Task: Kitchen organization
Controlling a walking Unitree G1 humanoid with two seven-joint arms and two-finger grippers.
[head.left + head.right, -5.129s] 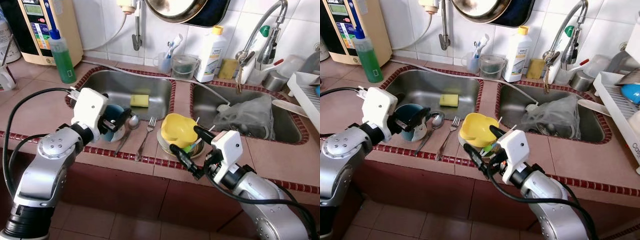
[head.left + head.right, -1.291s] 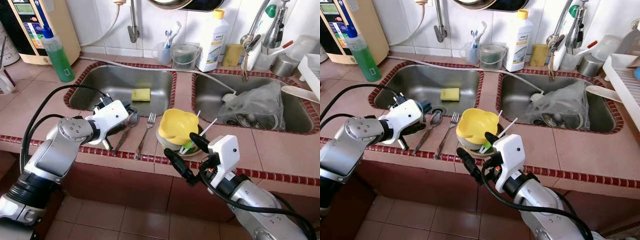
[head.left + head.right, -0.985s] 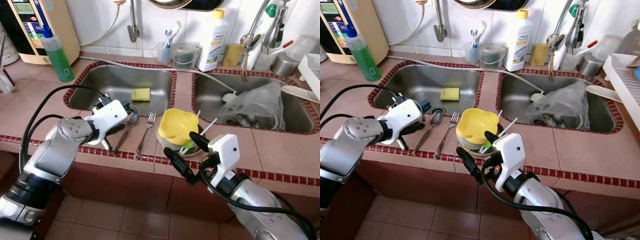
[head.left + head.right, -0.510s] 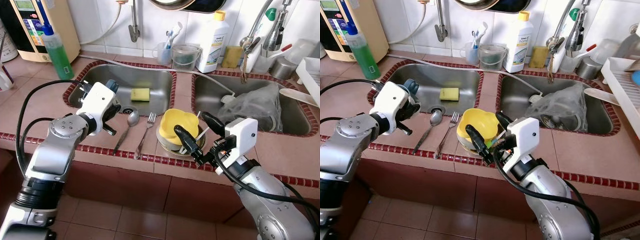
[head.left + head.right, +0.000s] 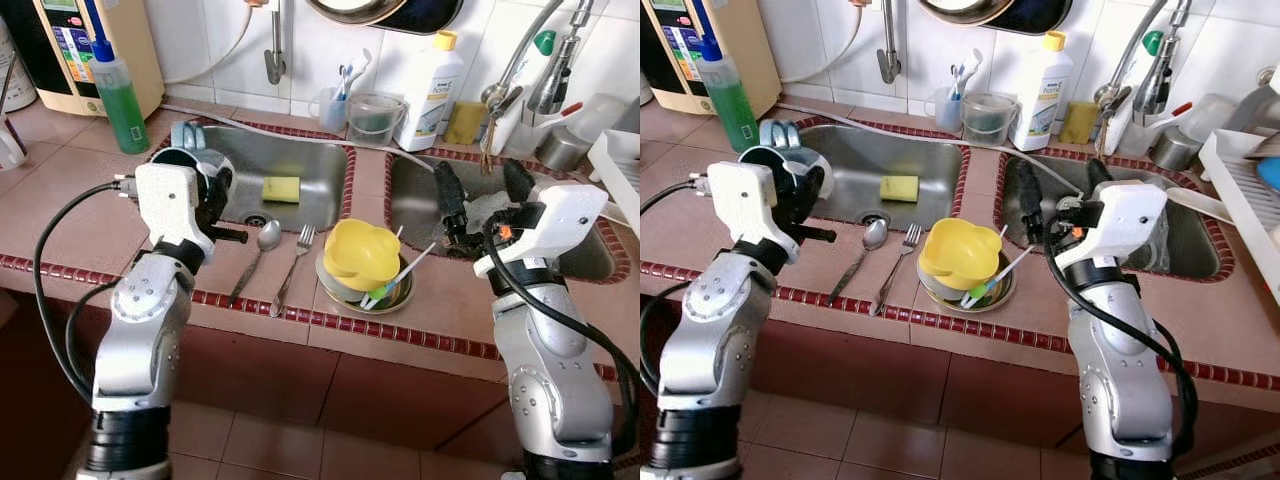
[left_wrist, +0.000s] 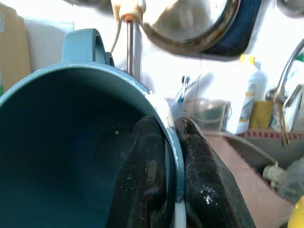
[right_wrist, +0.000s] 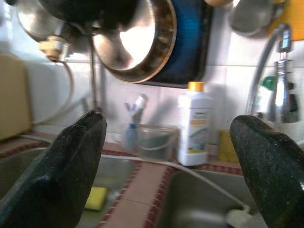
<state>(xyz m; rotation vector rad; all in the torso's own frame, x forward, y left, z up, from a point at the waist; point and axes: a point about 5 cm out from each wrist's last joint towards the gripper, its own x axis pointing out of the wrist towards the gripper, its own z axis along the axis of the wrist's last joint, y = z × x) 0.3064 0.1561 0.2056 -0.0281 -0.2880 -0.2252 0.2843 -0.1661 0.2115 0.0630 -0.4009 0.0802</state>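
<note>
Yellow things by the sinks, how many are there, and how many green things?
Yellow: 3, the bowl, the sponge in the left sink, the sponge by the tap.
Green: 2, the soap bottle, the small piece beside the yellow bowl.
Total: 5

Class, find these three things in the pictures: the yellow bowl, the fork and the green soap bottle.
yellow bowl (image 5: 362, 252), left eye view, on its upturned top.
fork (image 5: 291, 268), left eye view, midway along the handle.
green soap bottle (image 5: 121, 108), left eye view, on its green body.
</note>
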